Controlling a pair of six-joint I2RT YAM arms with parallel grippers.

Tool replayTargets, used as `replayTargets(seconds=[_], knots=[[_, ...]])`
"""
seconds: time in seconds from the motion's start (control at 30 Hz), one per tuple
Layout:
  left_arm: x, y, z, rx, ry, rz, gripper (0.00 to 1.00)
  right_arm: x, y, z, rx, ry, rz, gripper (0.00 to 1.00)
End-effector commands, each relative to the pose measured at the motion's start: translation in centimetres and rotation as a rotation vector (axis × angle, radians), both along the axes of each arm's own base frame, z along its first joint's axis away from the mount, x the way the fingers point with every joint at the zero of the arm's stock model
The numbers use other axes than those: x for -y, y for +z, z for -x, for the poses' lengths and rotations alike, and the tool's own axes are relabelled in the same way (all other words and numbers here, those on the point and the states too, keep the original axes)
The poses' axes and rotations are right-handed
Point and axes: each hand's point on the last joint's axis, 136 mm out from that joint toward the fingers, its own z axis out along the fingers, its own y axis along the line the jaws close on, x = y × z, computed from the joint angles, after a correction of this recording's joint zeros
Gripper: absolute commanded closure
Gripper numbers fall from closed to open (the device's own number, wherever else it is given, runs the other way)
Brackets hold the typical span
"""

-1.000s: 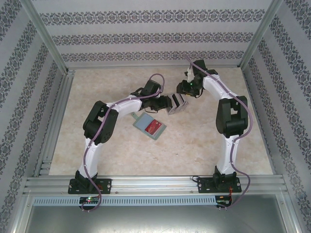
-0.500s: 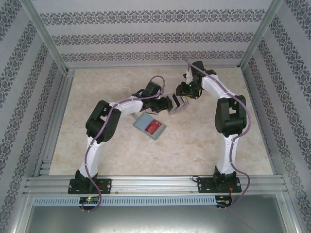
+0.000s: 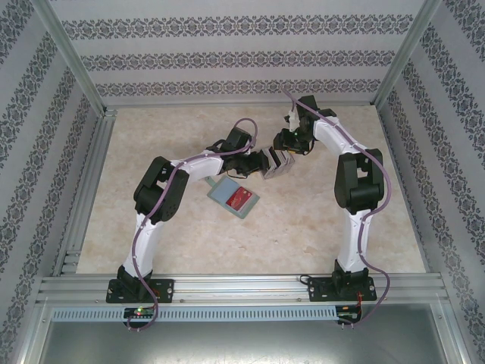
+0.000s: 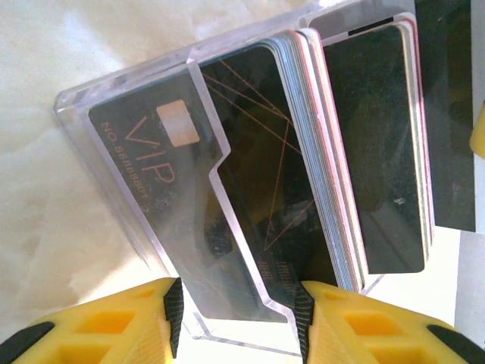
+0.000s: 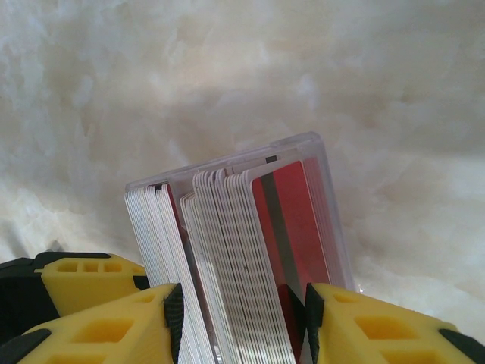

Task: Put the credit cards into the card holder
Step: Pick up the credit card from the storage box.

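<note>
Left gripper [image 4: 239,322] jaws part-open astride clear box [image 4: 114,144]; right gripper [image 5: 242,322] jaws astride credit cards [image 5: 227,250] within. Clamped or not: cannot tell. Card holder [image 3: 233,197] lies near left jaws, apart. Risk: packed cards lift together, spill.

table [image 3: 326,227]: pale marbled top | on it: open card holder [image 3: 233,197], flat
</note>
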Motion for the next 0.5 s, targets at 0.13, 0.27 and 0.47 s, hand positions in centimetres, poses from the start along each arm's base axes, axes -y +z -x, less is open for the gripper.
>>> replayTargets(seconds=[0.13, 0.27, 0.47], knots=[[0.7, 0.1, -0.2, 0.012, -0.005, 0.029, 0.54, -0.8, 3.4, 0.5, 0.058, 0.031, -0.014, 0.52], [0.8, 0.1, -0.3, 0.013, -0.002, 0.032, 0.54, -0.7, 3.5, 0.4, 0.057, 0.031, -0.013, 0.52], [0.7, 0.0, -0.2, 0.011, -0.005, 0.031, 0.54, -0.2, 2.4, 0.4, 0.036, 0.026, 0.009, 0.57]])
